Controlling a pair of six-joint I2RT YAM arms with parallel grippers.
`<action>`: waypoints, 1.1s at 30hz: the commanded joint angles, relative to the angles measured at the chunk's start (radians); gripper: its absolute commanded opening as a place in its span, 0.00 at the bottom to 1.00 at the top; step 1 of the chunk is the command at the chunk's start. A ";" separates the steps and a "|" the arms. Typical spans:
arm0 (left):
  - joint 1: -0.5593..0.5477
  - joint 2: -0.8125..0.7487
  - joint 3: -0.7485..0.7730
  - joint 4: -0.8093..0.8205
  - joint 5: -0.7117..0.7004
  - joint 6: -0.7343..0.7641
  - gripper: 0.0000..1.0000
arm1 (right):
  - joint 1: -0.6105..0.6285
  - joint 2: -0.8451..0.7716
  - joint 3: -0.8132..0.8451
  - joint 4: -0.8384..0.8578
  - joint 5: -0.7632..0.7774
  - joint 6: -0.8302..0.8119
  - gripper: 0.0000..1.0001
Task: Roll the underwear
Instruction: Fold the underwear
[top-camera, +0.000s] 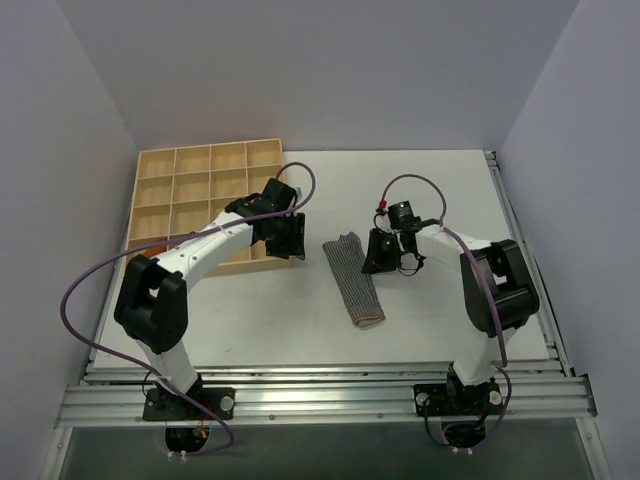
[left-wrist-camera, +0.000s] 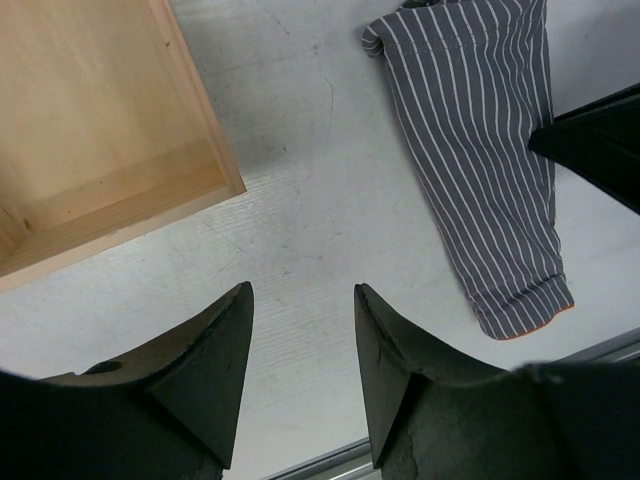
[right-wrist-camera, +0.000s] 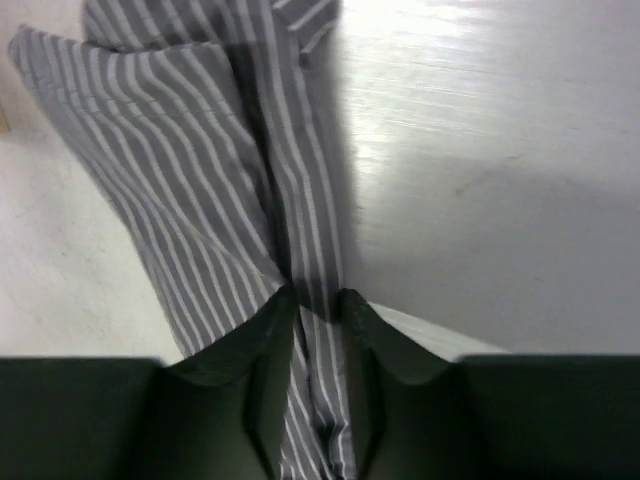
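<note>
left tool (left-wrist-camera: 302, 298) spread, right tool (right-wrist-camera: 315, 300) pinching

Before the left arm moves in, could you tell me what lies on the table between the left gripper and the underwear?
Nothing: only bare table separates the left gripper from the underwear, seen clearest in the left wrist view.

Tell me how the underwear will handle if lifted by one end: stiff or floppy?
Likely floppy: the underwear is thin cloth that creases where the right gripper pinches a fold. Probably light; it lies flat on the table, so a free end would droop. A push would likely wrinkle it, not slide it whole.
</note>
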 joint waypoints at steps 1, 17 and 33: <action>0.000 -0.051 0.012 0.045 0.009 0.009 0.53 | -0.031 0.006 -0.018 -0.049 0.020 -0.016 0.19; -0.001 -0.045 0.038 0.020 0.013 0.048 0.53 | -0.064 -0.195 -0.125 -0.084 -0.117 0.047 0.53; -0.001 -0.074 -0.003 0.037 0.052 0.065 0.53 | 0.104 -0.329 -0.330 -0.097 -0.023 0.178 0.52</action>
